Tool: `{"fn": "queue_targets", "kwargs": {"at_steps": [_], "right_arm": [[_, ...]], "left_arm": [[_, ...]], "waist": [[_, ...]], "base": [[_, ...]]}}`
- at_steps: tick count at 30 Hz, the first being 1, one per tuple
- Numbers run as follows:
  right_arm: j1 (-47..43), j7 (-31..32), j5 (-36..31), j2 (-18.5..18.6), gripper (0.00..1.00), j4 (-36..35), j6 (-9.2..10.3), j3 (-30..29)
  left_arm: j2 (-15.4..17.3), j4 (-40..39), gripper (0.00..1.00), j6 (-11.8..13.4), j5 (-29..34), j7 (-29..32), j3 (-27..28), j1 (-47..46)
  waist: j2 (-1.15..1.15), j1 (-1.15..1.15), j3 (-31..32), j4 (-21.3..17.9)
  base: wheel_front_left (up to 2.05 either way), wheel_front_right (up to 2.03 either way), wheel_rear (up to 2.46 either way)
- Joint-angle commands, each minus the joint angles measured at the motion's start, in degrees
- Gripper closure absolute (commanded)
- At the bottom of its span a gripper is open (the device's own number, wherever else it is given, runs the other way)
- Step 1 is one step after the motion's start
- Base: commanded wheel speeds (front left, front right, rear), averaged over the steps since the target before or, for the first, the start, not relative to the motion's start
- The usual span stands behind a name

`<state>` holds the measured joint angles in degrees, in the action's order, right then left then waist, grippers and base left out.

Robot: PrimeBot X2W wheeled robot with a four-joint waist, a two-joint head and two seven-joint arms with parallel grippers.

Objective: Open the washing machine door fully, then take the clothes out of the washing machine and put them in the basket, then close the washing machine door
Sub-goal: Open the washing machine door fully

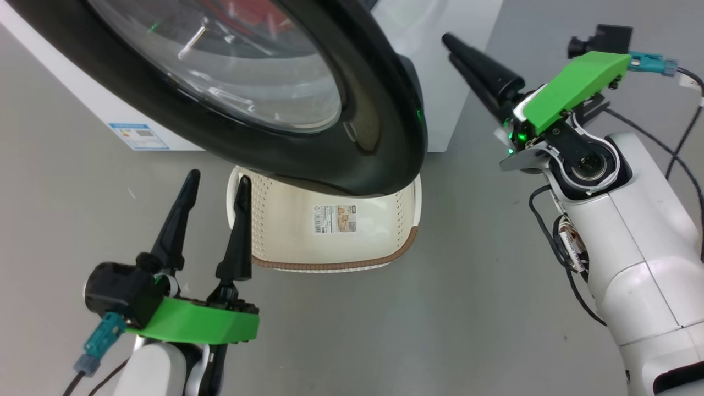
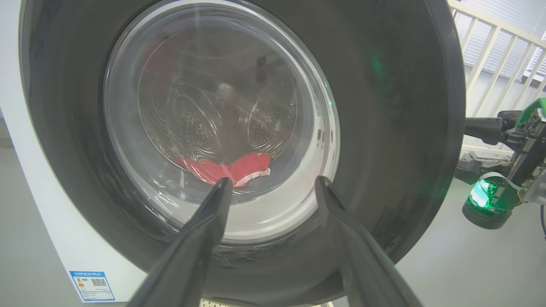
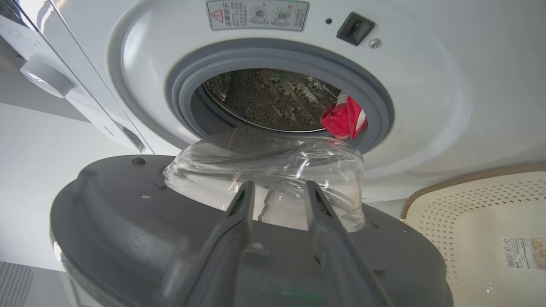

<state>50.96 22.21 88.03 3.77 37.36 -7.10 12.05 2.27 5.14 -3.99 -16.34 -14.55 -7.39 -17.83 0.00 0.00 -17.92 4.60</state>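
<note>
Open door (image 3: 128,238) near, its clear glass bowl (image 3: 273,166) bulging toward the washer (image 3: 426,106). Red clothes (image 3: 341,121) at the right of the drum (image 3: 264,98) mouth. Basket (image 3: 469,204) on the right. Gripper (image 3: 278,184) fingers apart, close by the door.

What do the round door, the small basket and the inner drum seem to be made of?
Round black washing machine door: glossy rim, probably plastic, mirroring the lights; its clear bulging centre bowl looks like glass, though clear plastic is possible. Cream-white perforated basket: matte moulded plastic, even holes, brown woven-look rim. Perforated drum: shiny metal, likely steel.
</note>
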Motion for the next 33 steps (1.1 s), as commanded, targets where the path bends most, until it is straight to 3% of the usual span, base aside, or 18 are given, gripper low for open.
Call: {"fn": "queue_targets", "kwargs": {"at_steps": [1,5,15,16,22,28,33], "right_arm": [[0.2,-4.47,-2.93,-0.41,0.0,-1.42,-0.39,0.28],[-1.01,-11.28,-8.75,1.29,0.0,-2.4,-0.39,1.81],[-8.94,-33.86,-33.47,8.16,0.0,-5.8,-0.39,10.42],[-8.94,-33.86,-33.47,8.16,0.0,-5.8,-0.39,10.42],[-15.03,-37.07,-47.46,8.34,0.0,-9.14,-0.39,6.26],[-23.44,-37.18,-62.42,4.34,0.0,-19.49,-0.39,-0.75],[-29.35,-37.19,-68.89,2.41,0.0,-25.15,-0.39,-2.8]], "left_arm": [[1.08,-0.96,0.0,0.25,-0.85,-0.45,2.05,0.22],[1.08,-0.67,0.0,0.12,-1.61,-0.45,2.25,0.45],[1.41,-0.82,0.0,0.39,-2.92,-0.45,2.85,2.1],[1.41,-0.82,0.0,0.39,-2.92,-0.45,2.85,2.1],[1.65,-1.46,0.0,0.71,-3.21,-0.45,3.36,3.23],[1.71,-2.5,0.0,1.16,-2.98,-0.45,4.03,4.66],[1.68,-3.24,0.0,1.37,-1.88,-0.45,3.72,5.56]], "waist": [[0.0,0.0,0.47,-0.85],[0.0,0.0,1.18,-1.4],[0.0,0.0,2.46,-2.73],[0.0,0.0,2.46,-2.73],[0.0,0.0,2.97,-3.3],[0.0,0.0,3.32,-4.05],[0.0,0.0,3.57,-4.22]], "base": [[0.0,0.0,0.0],[0.0,0.0,0.0],[0.0,0.0,0.0],[0.0,0.0,0.0],[0.0,0.0,0.0],[0.0,0.0,0.0],[0.0,0.0,0.0]]}}
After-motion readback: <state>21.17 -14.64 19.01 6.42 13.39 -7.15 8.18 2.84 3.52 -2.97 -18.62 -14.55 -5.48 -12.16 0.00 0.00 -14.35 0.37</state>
